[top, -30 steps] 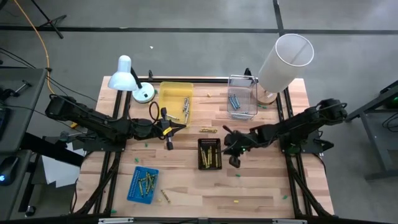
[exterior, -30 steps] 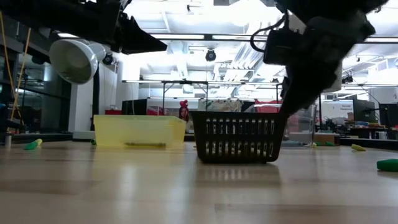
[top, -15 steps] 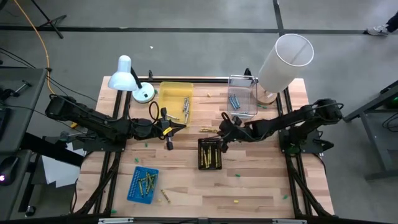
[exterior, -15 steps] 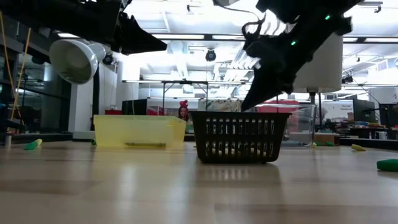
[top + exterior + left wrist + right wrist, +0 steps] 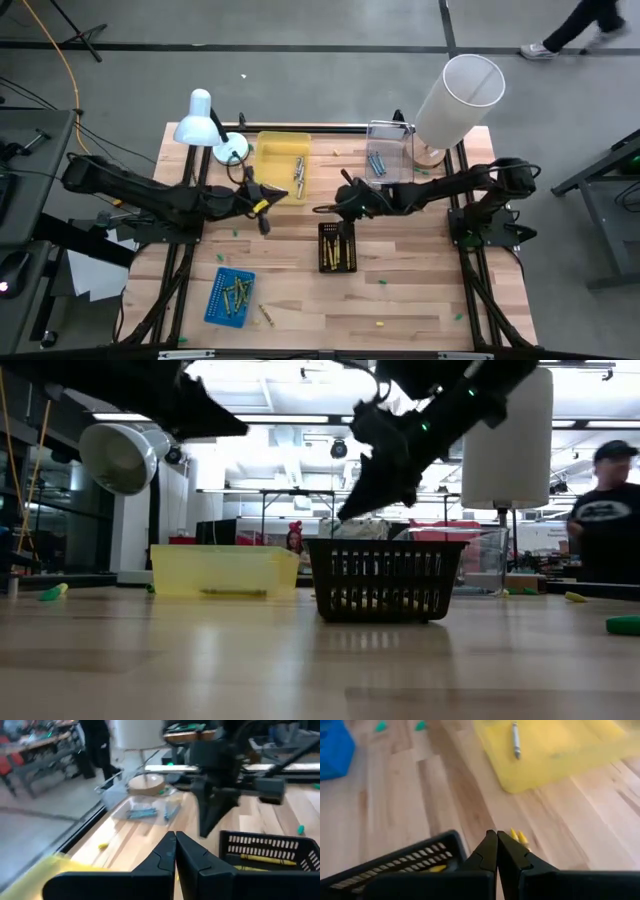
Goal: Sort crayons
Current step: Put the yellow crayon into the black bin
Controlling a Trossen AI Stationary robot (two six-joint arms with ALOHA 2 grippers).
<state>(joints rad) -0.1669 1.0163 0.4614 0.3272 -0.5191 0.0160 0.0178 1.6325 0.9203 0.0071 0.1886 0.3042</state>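
Two dark arms reach toward the middle of the wooden table (image 5: pixel 420 300), above everything else on it. A tall white cylinder (image 5: pixel 458 98) stands at the far right corner, and a white desk lamp (image 5: pixel 205 122) at the far left. Between them sit a yellow tray (image 5: pixel 270 165) and a clear bin (image 5: pixel 390 140); a black slatted basket (image 5: pixel 337 247) is in the centre and a blue tray (image 5: pixel 230 296) near the front left. The left gripper (image 5: pixel 262 207) hangs just beside the yellow tray's near edge, its fingers pressed together and holding nothing. The right gripper (image 5: pixel 343 199) hangs just beyond the basket's far end, fingers likewise together and empty. Crayons (image 5: pixel 298 176) lie in the yellow tray, more in the clear bin, the basket and the blue tray; a few loose yellow crayons (image 5: pixel 518 837) lie on the wood below the right gripper's tips.
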